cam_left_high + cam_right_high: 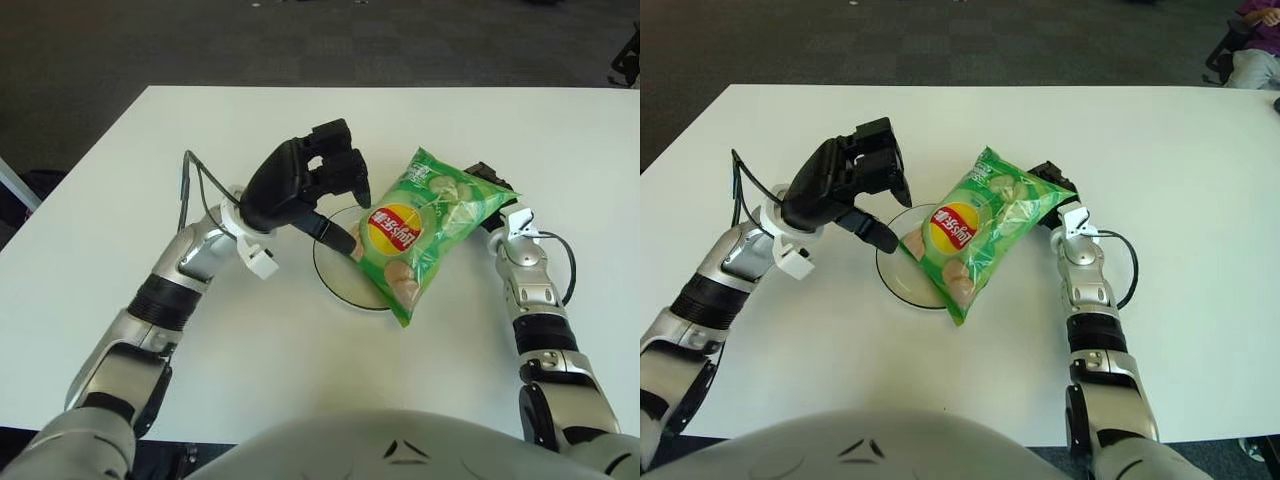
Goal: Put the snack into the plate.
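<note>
White table (250, 340) on dark carpet (200, 45); right hand (490, 185) clamped on snack (420, 225); left hand (310, 185) apart.

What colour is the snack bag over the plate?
Green, with a red and yellow logo; the snack bag shows best in the left eye view.

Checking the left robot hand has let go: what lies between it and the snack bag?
Almost nothing: in the left eye view the left robot hand hovers beside the snack bag, only a sliver of plate showing between. The right robot hand grips the bag.
</note>
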